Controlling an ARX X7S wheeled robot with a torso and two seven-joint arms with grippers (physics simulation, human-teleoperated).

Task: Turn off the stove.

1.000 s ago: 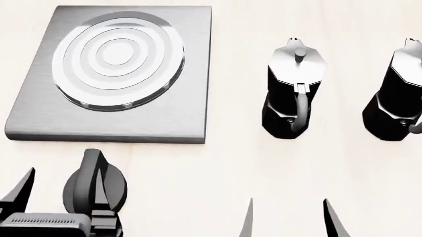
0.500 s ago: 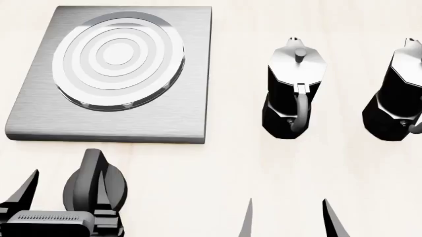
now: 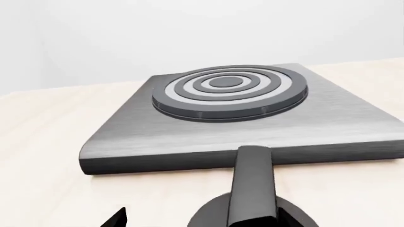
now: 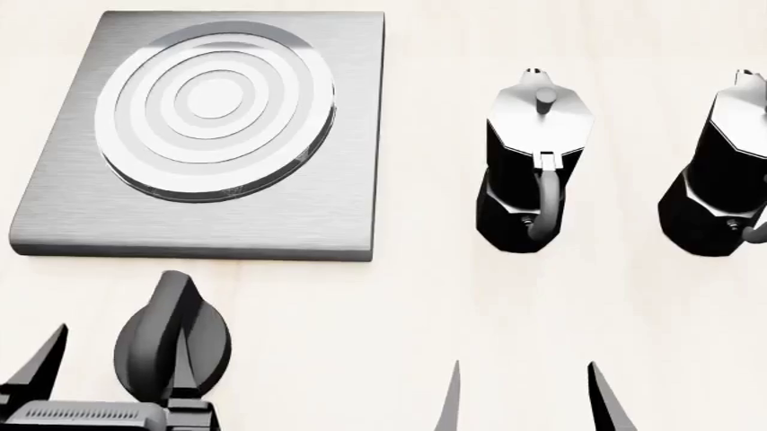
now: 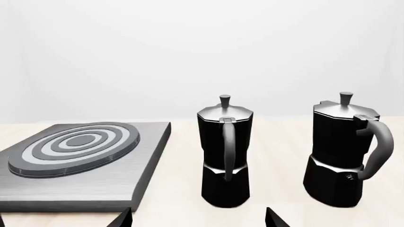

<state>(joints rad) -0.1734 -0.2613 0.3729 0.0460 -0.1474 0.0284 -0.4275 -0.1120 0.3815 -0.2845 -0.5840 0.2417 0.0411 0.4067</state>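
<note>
The stove (image 4: 210, 126) is a square brushed-grey plate with concentric burner rings at the far left of the table, and it also fills the left wrist view (image 3: 230, 90). In front of it sits a small black round knob (image 4: 174, 346) with a raised ridge (image 3: 252, 189). My left gripper (image 4: 118, 370) is open around the knob. The ridge stands close to its right finger, and its left fingertip (image 3: 117, 217) is well apart from the knob. My right gripper (image 4: 523, 382) is open at the near edge, right of the knob, with nothing between its fingers (image 5: 125, 215).
Two black-and-silver moka pots stand upright to the right of the stove, one (image 4: 536, 162) mid-table and one (image 4: 719, 171) at the right edge. Both show in the right wrist view (image 5: 225, 151) (image 5: 341, 151), beyond my right gripper.
My left gripper has drawn back slightly toward the near edge. The top of the knob's ridge has shifted a little to the right. The right gripper and the pots have not moved.
</note>
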